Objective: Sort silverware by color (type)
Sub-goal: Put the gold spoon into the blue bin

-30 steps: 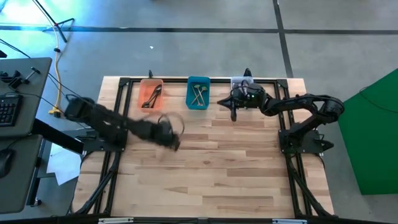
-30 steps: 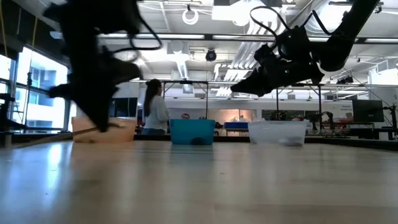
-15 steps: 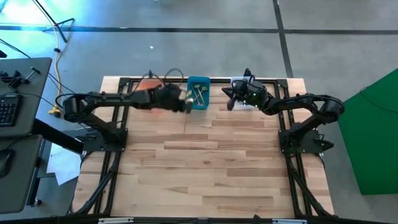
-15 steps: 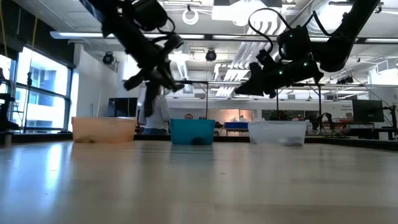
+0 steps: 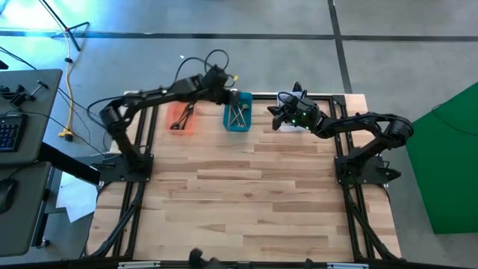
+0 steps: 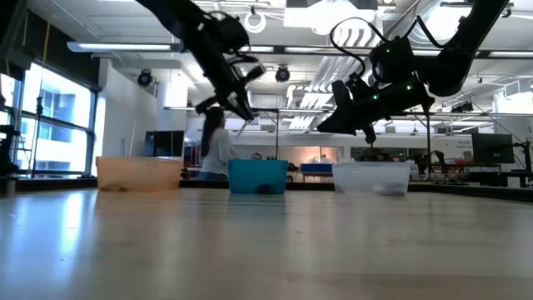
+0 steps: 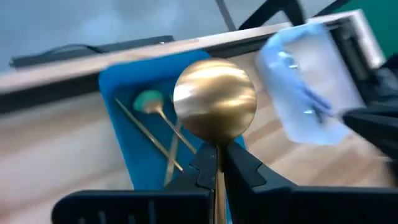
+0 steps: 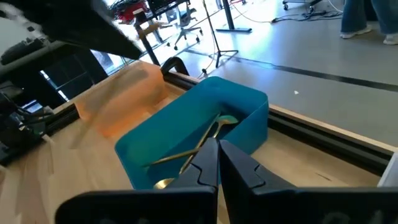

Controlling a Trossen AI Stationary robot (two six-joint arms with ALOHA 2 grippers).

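High view: we list the left gripper [image 5: 224, 80] held above the far edge of the table at the teal bin [image 5: 238, 119], which holds gold spoons [image 5: 237, 113]; the orange bin [image 5: 182, 116] beside it holds dark spoons [image 5: 181, 117]; the right gripper [image 5: 278, 119] hangs at the clear bin [image 5: 293, 101]. No loose silverware shows on the table [image 5: 246, 202]. Low view: we record both grippers raised above the bins, the left over the teal one, a thin handle slanting from it. Left wrist view: we note fingers [image 7: 239, 168] pinching the stem of a gold spoon [image 7: 214, 99], bowl up, directly over the teal bin with gold pieces inside; the clear bin lies to one side. Right wrist view: we note fingers [image 8: 239, 167] pressed together, holding nothing, facing the teal bin. Judgement: the step in hand is dropping the gold spoon; we would lower it closer over the bin's middle before opening, so that it neither bounces out nor catches the rim.
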